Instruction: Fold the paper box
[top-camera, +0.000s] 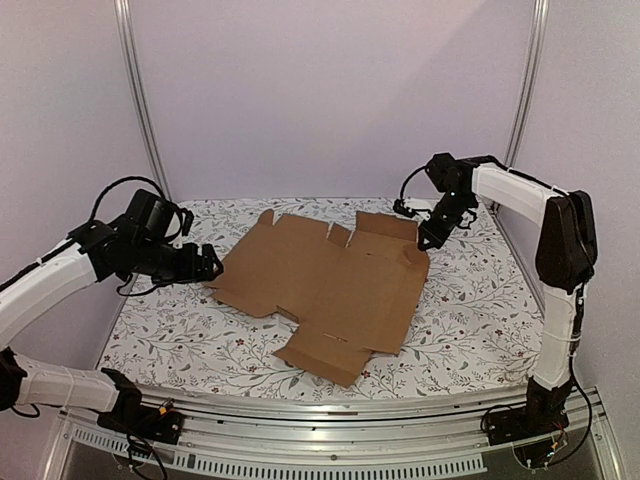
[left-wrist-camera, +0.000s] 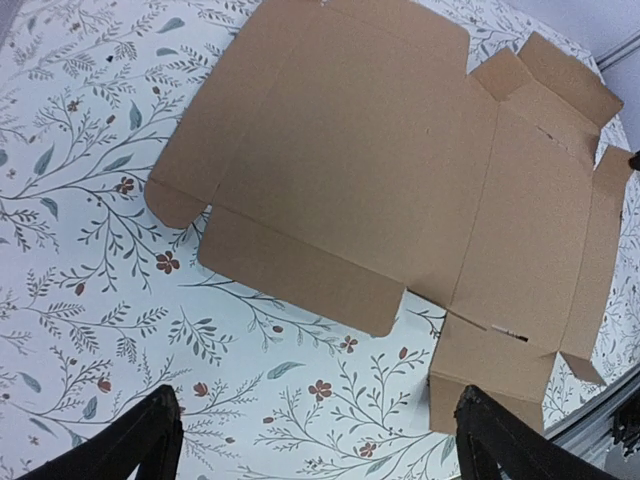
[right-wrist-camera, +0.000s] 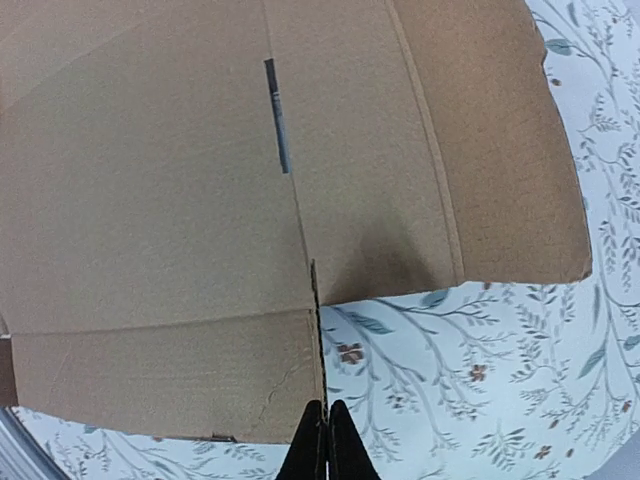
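The paper box (top-camera: 330, 280) lies unfolded and mostly flat on the floral table, a plain brown cardboard sheet with flaps and slits. My left gripper (top-camera: 212, 265) is open and empty, hovering beside the box's left edge. In the left wrist view (left-wrist-camera: 320, 440) its jaws stand wide apart over bare cloth, with the box (left-wrist-camera: 400, 170) ahead. My right gripper (top-camera: 428, 240) is at the box's far right corner. In the right wrist view (right-wrist-camera: 326, 430) it is shut on the thin edge of a raised flap of the box (right-wrist-camera: 150, 180).
A floral cloth (top-camera: 170, 330) covers the table. A metal rail (top-camera: 330, 415) runs along the near edge. Upright frame posts (top-camera: 145, 110) stand at the back corners, with white walls behind.
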